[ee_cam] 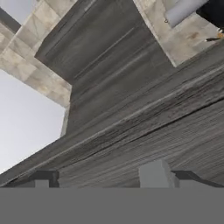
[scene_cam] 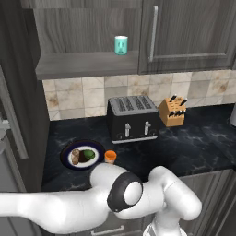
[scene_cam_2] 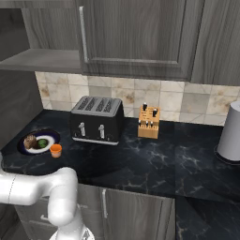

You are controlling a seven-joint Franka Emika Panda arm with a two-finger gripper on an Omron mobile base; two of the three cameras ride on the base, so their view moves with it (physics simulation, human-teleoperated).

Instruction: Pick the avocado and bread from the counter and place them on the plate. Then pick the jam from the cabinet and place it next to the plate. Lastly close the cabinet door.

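Note:
The plate (scene_cam: 67,150) lies at the left of the black counter (scene_cam: 189,143) with the bread (scene_cam: 76,156) and the avocado (scene_cam: 89,155) on it. Just right of the plate, on the worktop, stands the orange jam (scene_cam: 110,156) jar. The same group appears from the right base camera: plate (scene_cam_2: 24,138), bread (scene_cam_2: 31,141), avocado (scene_cam_2: 42,143), jam (scene_cam_2: 56,150). The cabinet (scene_cam: 83,64) stands open, its door (scene_cam: 11,115) swung out at the far left. My arm reaches left past the frame edge. My gripper (ee_cam: 116,177) is open, close against grey wood-grain panelling (ee_cam: 153,127).
A teal cup (scene_cam: 120,45) stands on the cabinet shelf. A black toaster (scene_cam: 132,117) and a wooden knife block (scene_cam: 172,112) sit against the tiled wall. A white cylindrical appliance (scene_cam_2: 232,133) stands at the counter's right end.

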